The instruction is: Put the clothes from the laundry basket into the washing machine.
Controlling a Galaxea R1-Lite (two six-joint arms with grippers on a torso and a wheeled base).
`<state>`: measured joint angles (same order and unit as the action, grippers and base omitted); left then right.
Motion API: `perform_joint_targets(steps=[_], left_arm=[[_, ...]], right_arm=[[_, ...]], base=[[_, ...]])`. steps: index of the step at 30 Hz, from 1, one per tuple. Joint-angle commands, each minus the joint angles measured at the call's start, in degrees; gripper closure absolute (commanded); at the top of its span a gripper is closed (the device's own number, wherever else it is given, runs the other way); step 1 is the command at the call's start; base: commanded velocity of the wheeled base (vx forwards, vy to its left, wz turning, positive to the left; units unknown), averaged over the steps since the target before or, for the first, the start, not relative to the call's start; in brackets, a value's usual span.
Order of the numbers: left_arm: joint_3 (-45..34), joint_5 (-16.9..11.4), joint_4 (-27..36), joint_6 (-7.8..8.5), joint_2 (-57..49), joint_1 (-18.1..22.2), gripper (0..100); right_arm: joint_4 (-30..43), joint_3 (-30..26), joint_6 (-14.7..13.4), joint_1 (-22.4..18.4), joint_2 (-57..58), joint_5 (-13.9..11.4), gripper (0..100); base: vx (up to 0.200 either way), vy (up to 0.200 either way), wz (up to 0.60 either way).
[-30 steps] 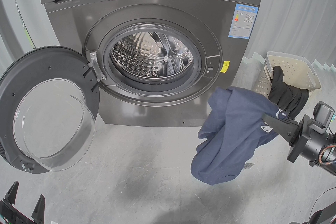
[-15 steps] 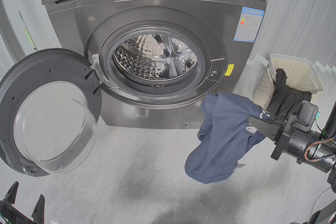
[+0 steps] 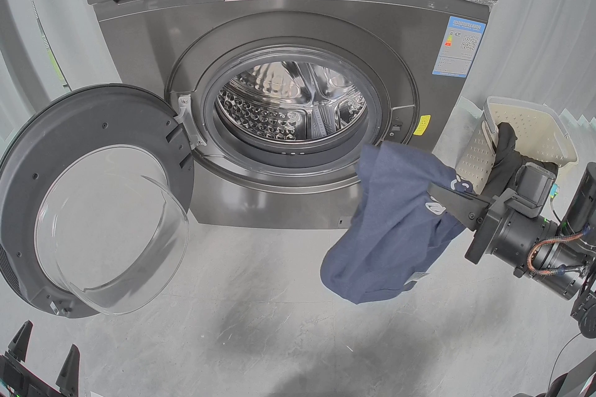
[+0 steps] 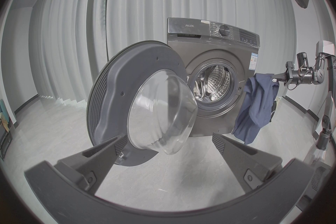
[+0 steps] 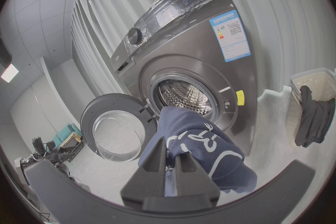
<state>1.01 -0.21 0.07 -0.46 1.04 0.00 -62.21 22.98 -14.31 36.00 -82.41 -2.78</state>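
A navy blue garment [image 3: 394, 224] with white print hangs in the air, pinched by my right gripper [image 3: 442, 196], which is shut on it just right of and below the washing machine's [image 3: 298, 13] open drum [image 3: 292, 100]. In the right wrist view the garment [image 5: 196, 144] drapes over the closed fingers [image 5: 158, 161]. The white laundry basket [image 3: 534, 134] stands on the floor right of the machine, with a black garment [image 3: 506, 159] hanging over its rim. My left gripper [image 3: 43, 352] sits low at the near left, open and empty; its fingers [image 4: 105, 154] point toward the door.
The round machine door [image 3: 93, 200] stands swung fully open to the left, its glass bowl facing outward. Grey floor lies bare in front of the machine. Pale curtains hang behind the machine and basket.
My right gripper has carried the blue garment left and closer to the drum opening. The head camera has shifted, so the machine appears further right. The left gripper holds its place.
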Motion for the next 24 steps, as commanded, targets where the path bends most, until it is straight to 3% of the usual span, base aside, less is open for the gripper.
perform_joint_targets(steps=[1, 6, 10, 12, 17, 19, 21, 22, 23, 24], left_arm=[[-1.01, -0.06, -0.07, 0.11, -0.86, 0.00, 0], [-1.01, -0.14, -0.07, 0.46, -1.04, 0.09, 0], [-0.92, -1.02, -1.04, 2.75, -1.04, 0.09, 0], [1.54, -2.34, -3.06, 2.22, -0.42, 0.26, 0], [8.66, -11.04, -7.81, 1.43, 7.75, -0.44, 0], [8.22, -18.60, -7.81, 1.52, 12.76, -0.97, 0], [7.43, -23.44, -8.16, 2.05, 17.42, -0.79, 0], [7.34, -23.87, -8.07, 2.13, 17.86, -0.79, 0], [6.99, -27.74, -8.33, 2.48, 22.34, -1.05, 0], [6.99, -29.24, -8.60, 2.84, 24.45, -1.41, 0]], right_arm=[[-2.57, 2.42, 0.16, 3.11, -4.43, 0.58, 100], [-4.94, 4.44, 0.16, 6.36, -6.71, 2.87, 100], [-7.58, 5.41, -0.01, 7.86, -9.17, 3.13, 100], [-9.25, 5.41, 0.25, 8.12, -10.32, 3.22, 100], [-13.47, 7.17, 0.69, 8.39, -14.27, 5.86, 100], [-14.43, 8.40, 0.69, 9.44, -15.85, 7.09, 100], [-15.05, 9.45, 0.69, 10.14, -16.56, 7.88, 100], [-15.05, 9.54, 0.69, 10.14, -16.56, 7.88, 100], [-15.31, 10.33, 0.78, 10.67, -17.52, 9.11, 100], [-15.31, 10.59, 0.78, 10.85, -17.96, 9.63, 100]], base=[[0.000, 0.000, 0.00], [0.000, 0.000, 0.00], [0.000, 0.000, 0.00], [0.000, 0.000, 0.00], [0.000, 0.000, 0.00], [0.000, 0.000, 0.00], [0.000, 0.000, 0.00], [0.000, 0.000, 0.00], [0.000, 0.000, 0.00], [0.000, 0.000, 0.00]])
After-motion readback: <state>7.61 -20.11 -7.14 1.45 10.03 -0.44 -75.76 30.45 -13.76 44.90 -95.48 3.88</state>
